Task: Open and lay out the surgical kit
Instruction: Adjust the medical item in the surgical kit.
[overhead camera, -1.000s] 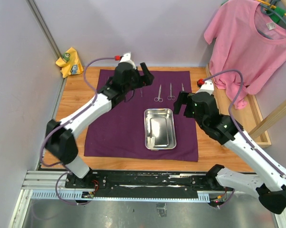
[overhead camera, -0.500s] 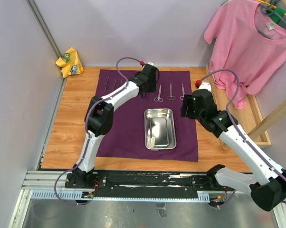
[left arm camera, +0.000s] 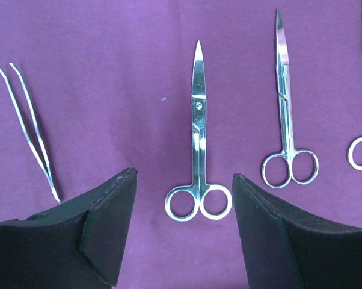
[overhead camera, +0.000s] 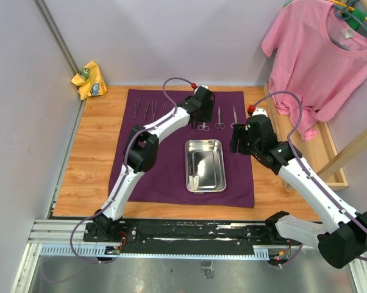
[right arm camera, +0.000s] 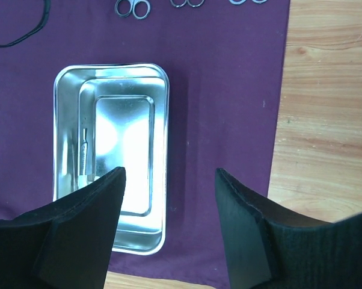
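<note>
Non-task items around wood table.
Far R: pink T-shirt hanging; yellow rag by far-L corner.

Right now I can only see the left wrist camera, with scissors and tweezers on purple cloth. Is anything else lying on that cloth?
Observer: Yes, a shiny steel tray lies on the purple cloth, on the near side of the scissors.
Operator: Is the tray empty?
Observer: No, the right wrist view shows one slim metal tool inside, along its left side.
Operator: Where's my other gripper?
Observer: The right gripper hovers open over the cloth, just right of the tray.
</note>
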### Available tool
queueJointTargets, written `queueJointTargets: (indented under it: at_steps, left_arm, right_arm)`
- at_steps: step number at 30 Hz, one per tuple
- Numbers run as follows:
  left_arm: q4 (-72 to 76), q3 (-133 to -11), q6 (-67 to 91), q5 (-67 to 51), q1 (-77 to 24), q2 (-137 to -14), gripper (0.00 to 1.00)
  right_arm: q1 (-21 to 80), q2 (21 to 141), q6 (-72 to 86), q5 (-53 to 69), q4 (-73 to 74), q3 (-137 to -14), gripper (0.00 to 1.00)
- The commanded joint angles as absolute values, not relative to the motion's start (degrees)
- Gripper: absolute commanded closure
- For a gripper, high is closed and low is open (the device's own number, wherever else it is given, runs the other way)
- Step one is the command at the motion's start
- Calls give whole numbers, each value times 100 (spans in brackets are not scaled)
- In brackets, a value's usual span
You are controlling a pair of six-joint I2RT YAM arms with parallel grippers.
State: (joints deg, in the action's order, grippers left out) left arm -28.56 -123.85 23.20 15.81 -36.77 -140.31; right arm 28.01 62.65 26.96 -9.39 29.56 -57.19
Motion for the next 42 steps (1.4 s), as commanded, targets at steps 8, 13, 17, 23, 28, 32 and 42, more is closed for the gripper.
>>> queueJointTargets:
  at_steps: [8,13,17,23,28,32,42]
  left_arm:
    - [-3548,-13155,2235,1714,-3750,-14687,31]
    - [-3603,-13126,2206,1822,-3804,-14722,38]
    - [-3604,-13169,2241,1845,-3814,-14762,44]
    - [-3584,-13385,2330,1872,-3798,-14874,49]
    - [-3455,-13474,2447,1803,-3730,-14894,51]
    - [-3316,-13563,2539,1701,-3685,-14956,52]
    - [-3287,-13801,2698,1497,-3548,-15183,54]
  right_arm:
    - [2619,6209,2673,-513,2701,-5543,39]
    - [2578,6184,2681,-426,2650,-5495,41]
    - [2559,6184,2685,-353,2622,-5461,43]
    - [2527,6225,2673,-253,2571,-5426,46]
    - [2483,6319,2655,-123,2526,-5443,49]
    - [2436,6385,2637,-4,2510,-5462,50]
    - [2341,6410,2619,176,2448,-5366,53]
